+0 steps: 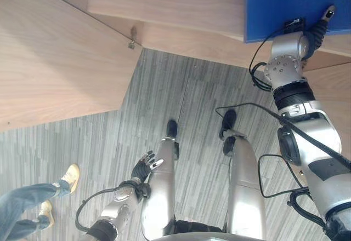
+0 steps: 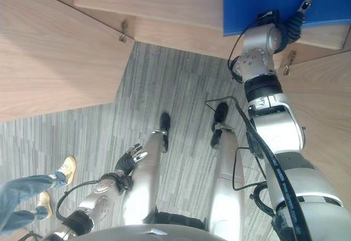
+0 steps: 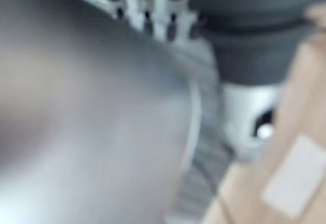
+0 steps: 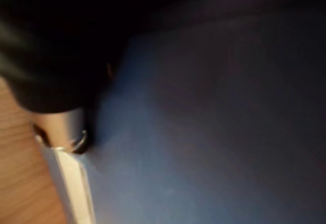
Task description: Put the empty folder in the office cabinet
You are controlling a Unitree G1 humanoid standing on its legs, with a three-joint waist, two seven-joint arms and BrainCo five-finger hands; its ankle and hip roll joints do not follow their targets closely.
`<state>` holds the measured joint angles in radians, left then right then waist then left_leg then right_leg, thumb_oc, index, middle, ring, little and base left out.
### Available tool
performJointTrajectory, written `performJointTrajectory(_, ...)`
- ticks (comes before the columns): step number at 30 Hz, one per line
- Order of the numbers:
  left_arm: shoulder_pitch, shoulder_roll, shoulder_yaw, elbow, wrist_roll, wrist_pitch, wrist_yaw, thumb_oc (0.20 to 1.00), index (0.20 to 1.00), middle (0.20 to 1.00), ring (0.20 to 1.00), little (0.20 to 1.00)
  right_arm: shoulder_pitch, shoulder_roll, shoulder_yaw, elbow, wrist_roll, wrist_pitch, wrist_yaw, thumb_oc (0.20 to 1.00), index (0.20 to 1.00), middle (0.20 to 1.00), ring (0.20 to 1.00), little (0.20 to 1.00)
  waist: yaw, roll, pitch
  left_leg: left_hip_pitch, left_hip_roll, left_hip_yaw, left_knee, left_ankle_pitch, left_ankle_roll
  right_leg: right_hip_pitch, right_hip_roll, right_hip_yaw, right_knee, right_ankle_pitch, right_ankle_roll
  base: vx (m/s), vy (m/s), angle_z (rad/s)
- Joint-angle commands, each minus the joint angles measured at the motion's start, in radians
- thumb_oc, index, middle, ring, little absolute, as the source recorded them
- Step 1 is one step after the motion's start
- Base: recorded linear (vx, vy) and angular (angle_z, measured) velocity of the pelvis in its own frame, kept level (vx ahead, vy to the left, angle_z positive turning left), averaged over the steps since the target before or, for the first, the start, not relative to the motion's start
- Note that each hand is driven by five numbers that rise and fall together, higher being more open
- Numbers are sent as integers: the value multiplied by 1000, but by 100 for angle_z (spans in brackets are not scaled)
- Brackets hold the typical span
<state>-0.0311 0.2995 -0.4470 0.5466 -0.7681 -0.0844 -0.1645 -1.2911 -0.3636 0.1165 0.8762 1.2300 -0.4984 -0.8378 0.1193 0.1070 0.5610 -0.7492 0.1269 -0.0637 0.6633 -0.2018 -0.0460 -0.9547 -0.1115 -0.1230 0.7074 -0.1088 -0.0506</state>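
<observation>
one blue folder [image 1: 290,5] lies flat on the wooden cabinet [image 1: 181,5] shelf, so it looks nearly put away. the right hand [image 1: 321,24] rests at the folder's near edge, maybe to push it in deeper; i cannot tell if its fingers are bent. the left hand [image 1: 145,167] hangs low with loose fingers, holding nothing.

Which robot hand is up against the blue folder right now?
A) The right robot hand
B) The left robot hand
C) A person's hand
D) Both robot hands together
A: the right robot hand reaches up to the blue folder at the wooden cabinet, with one fingertip lying on the blue cover, while the left robot hand hangs low above the grey floor, touching nothing.
</observation>
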Motion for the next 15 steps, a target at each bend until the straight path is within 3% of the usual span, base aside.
performJointTrajectory(1, 164, 11, -12, 36, -5, 52, 7, 1000, 1000, 1000, 1000, 1000, 28, -134, -29, -16, -19, -109, -25, 200, 200, 200, 200, 200, 8, -4, -41, -97, -28, 11, 73, 38, 35, 61, 29, 10, 96, -135, 6, 47, -40, 0)
performJointTrajectory(10, 193, 22, 2, 36, -5, 44, -32, 1000, 1000, 1000, 1000, 1000, 3, -140, -4, -19, -23, -100, 78, 200, 200, 200, 200, 200, 22, -5, -41, -145, -31, 7, 158, 21, 40, 37, 32, -5, 148, -157, -6, 30, -18, 3)
performJointTrajectory(15, 189, 21, 4, 54, -16, 39, -26, 1000, 1000, 1000, 1000, 1000, 2, -116, 16, -14, -94, 14, 171, 200, 200, 200, 200, 200, 28, -17, -41, -137, -35, 3, 208, 22, 36, 64, 42, -9, 136, -155, -10, 32, -15, -4)
